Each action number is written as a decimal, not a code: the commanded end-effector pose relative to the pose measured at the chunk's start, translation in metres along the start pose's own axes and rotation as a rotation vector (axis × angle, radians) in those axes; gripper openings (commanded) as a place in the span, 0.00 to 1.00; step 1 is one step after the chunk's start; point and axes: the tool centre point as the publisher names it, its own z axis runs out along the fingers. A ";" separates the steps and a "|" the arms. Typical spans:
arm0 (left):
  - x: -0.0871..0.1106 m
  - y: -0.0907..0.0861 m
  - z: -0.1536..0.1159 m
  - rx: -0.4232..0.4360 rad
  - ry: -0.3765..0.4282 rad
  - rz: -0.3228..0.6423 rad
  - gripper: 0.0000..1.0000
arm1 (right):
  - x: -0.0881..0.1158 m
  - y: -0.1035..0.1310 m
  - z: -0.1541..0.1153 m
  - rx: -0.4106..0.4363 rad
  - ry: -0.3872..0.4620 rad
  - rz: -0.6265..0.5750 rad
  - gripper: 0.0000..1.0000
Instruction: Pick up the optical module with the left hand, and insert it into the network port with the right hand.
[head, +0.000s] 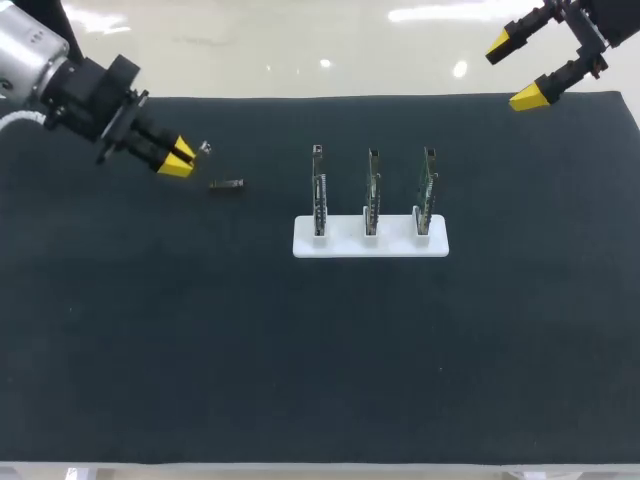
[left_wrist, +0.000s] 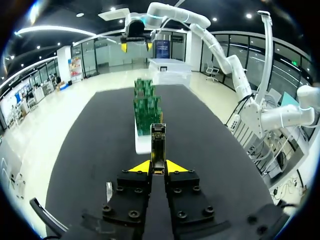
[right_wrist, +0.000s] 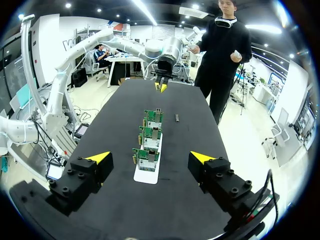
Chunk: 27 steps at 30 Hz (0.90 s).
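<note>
Left gripper (left_wrist: 158, 169): I found its yellow tips drawn nearly together, clamped from both sides on the near end of the optical module (left_wrist: 158, 142). The module stuck straight out ahead of the fingers, its free end aimed along the row of circuit boards (head: 371, 195). In the head view this gripper hung over the far left part of the black mat (head: 300, 350), well apart from the boards.

Right gripper (right_wrist: 150, 157): its fingers stood wide apart with nothing between them. It was over the far right corner of the table, well apart from the boards, and its wrist view looked down their line.

Boards: three stood upright, side by side in a white holder (head: 345, 245) near the middle of the mat. I could not make out the individual ports on them.

Other item: a small dark part (head: 227, 184) lay flat on the mat, just beside the left gripper on the side nearer the camera, between it and the holder. Neither gripper touched it.
</note>
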 end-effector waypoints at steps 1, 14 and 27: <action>-0.009 0.001 0.007 -0.029 -0.214 0.060 0.00 | 0.000 0.000 0.000 -0.001 0.000 0.000 1.00; -0.089 -0.007 0.045 -0.181 -0.495 0.003 0.00 | 0.000 0.000 0.000 -0.001 0.000 0.000 1.00; -0.144 -0.004 0.068 -0.289 -0.551 -0.036 0.00 | 0.000 0.000 0.000 -0.001 0.000 0.000 1.00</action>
